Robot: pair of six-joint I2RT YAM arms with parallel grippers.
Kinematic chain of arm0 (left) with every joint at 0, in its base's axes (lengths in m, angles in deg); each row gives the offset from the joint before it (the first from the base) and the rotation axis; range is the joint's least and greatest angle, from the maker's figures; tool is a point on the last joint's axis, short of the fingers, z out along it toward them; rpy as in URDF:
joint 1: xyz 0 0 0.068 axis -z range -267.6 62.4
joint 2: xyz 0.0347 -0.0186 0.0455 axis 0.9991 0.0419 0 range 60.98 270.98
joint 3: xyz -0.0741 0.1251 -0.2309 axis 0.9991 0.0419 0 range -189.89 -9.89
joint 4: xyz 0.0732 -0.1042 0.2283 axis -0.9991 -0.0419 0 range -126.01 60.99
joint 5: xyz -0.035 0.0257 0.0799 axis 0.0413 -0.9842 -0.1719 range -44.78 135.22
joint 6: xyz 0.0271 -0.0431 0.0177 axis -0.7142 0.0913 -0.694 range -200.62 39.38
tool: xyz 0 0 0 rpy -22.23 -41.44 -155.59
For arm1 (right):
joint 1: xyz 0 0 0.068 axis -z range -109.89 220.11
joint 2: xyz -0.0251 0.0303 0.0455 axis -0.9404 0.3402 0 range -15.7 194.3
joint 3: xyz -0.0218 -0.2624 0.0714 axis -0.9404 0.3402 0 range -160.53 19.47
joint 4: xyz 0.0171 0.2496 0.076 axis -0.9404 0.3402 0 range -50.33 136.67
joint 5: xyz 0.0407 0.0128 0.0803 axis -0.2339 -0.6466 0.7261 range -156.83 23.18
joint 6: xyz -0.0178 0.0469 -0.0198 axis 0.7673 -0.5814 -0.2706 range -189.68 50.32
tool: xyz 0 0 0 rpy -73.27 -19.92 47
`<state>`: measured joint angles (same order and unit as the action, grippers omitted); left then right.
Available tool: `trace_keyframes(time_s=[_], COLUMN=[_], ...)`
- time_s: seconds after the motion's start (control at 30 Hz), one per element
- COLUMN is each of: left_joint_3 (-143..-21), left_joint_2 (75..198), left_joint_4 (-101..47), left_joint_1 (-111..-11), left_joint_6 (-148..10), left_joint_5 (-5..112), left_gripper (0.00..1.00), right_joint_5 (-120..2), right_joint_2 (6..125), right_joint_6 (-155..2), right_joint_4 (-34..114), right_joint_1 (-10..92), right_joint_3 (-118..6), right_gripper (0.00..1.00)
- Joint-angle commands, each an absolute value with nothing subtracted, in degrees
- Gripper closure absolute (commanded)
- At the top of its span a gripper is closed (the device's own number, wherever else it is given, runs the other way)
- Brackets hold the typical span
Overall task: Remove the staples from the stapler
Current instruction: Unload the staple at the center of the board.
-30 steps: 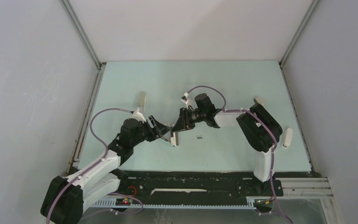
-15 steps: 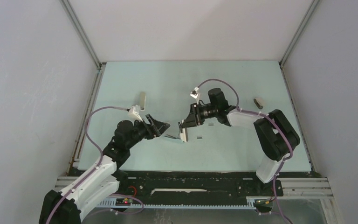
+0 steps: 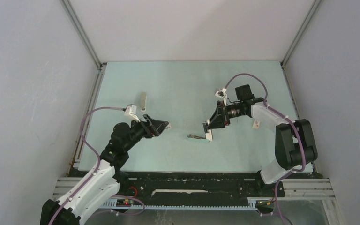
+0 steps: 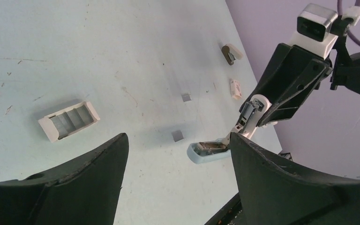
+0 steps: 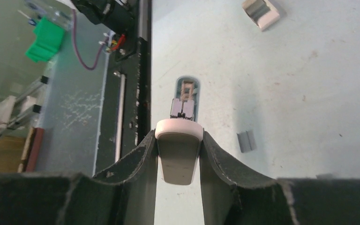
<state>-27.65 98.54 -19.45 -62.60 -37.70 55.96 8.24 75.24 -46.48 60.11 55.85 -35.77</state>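
The stapler (image 3: 198,137) is held hinged open above the pale green table, its pale blue base (image 4: 208,152) flat and its white top (image 5: 179,157) raised. My right gripper (image 3: 210,131) is shut on that white top, with the base (image 5: 186,90) lying beyond the fingertips in the right wrist view. Two tiny dark grey staples strips (image 4: 177,135) lie on the table left of the base, and one (image 5: 246,140) shows in the right wrist view. My left gripper (image 3: 162,125) is open and empty, well left of the stapler, its fingers (image 4: 98,164) wide apart.
A small white rectangular box (image 3: 143,100) lies at the back left and shows in the left wrist view (image 4: 69,120). A dark clip-like object (image 4: 231,52) and a small white piece (image 4: 235,88) lie farther right. The black front rail (image 5: 131,70) runs beside the stapler.
My right gripper has carried the stapler to the right, away from my left gripper. My left gripper has let go of it, stands open and has drawn back slightly.
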Motion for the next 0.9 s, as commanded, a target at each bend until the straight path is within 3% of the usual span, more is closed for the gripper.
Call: trace_keyframes(time_s=[0.0, 0.17, 0.53, 0.73, 0.87], left_joint_3=[-28.8, -28.4, -26.5, -24.5, -27.3], left_joint_2=[98.7, 97.8, 97.0, 104.2, 115.0], left_joint_4=[-16.4, -17.0, -14.6, 4.3, 15.3], left_joint_1=[-63.1, -63.7, -64.2, -63.2, -55.3], left_joint_6=[-39.5, -40.2, -40.0, -36.7, -40.7], left_joint_5=[56.2, 56.3, 56.9, 66.5, 66.7], left_gripper=[0.16, 0.16, 0.15, 0.14, 0.12], right_joint_5=[3.2, -8.4, -44.5, -34.2, -27.9], right_joint_2=[75.6, 79.8, 75.6, 79.2, 80.9], right_joint_6=[-19.4, -11.9, -26.1, -27.6, -28.7], right_joint_4=[88.2, 111.3, 111.3, 114.2, 117.3], right_joint_1=[56.5, 58.8, 58.7, 59.8, 61.1], right_joint_3=[-44.4, -53.6, -57.5, -63.6, -67.9], right_gripper=[1.00, 1.00, 1.00, 1.00, 1.00])
